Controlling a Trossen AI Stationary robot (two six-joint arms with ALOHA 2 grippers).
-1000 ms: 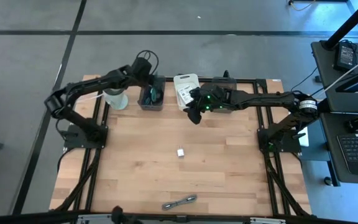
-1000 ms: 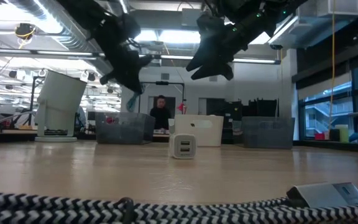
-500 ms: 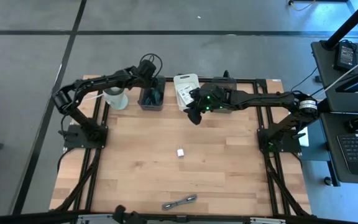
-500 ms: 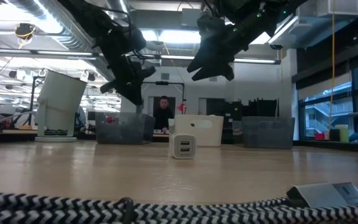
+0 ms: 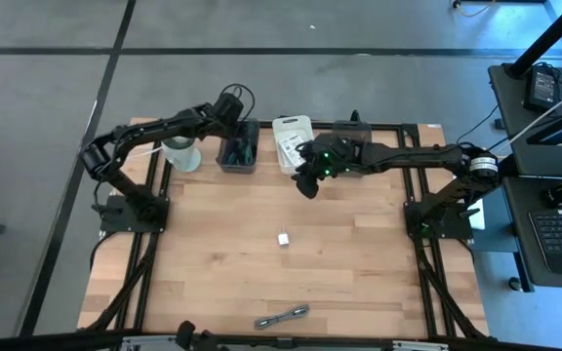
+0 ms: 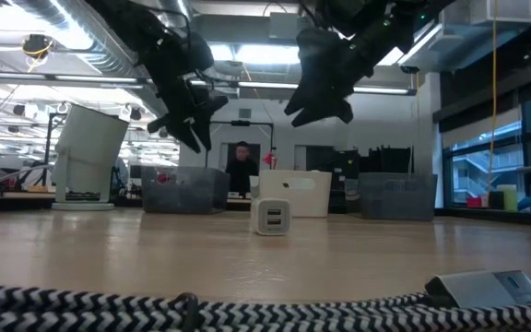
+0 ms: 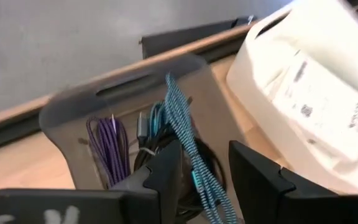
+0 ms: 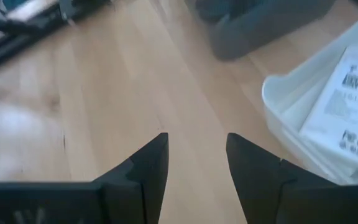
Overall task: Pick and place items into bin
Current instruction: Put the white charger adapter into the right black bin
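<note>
My left gripper (image 5: 232, 109) (image 7: 205, 152) hangs open over the grey bin (image 5: 239, 154) (image 7: 73, 118) at the table's far edge. In the bin lie a teal braided cable (image 7: 178, 121), a purple coil (image 7: 107, 146) and dark cables. My right gripper (image 5: 305, 183) (image 8: 196, 140) (image 6: 319, 103) is open and empty. It hovers above bare wood beside the white bin (image 5: 291, 141) (image 8: 278, 106), which holds printed cards (image 8: 353, 106). A small white cube (image 5: 284, 238) (image 6: 271, 218) stands mid-table. A black-and-white striped cable (image 5: 281, 316) (image 6: 201, 309) lies by the near edge. My left gripper is open; the teal braided cable (image 7: 194, 174) runs through the gap close along one finger (image 7: 166, 171), its free end sticking up over the bin. Whether the finger touches it, I cannot tell.
A pale round cup (image 5: 181, 153) (image 6: 86, 157) stands left of the grey bin. Another grey bin (image 6: 395, 195) sits right of the white one. Black frame rails run along the table's left, right and far edges. A person shows in the room beyond (image 6: 239, 166).
The left arm has swung its elbow toward the table's right, and its gripper has come down a little above the grey bin. A teal piece that hung below that gripper in the low view no longer shows there. The right gripper has edged slightly right.
</note>
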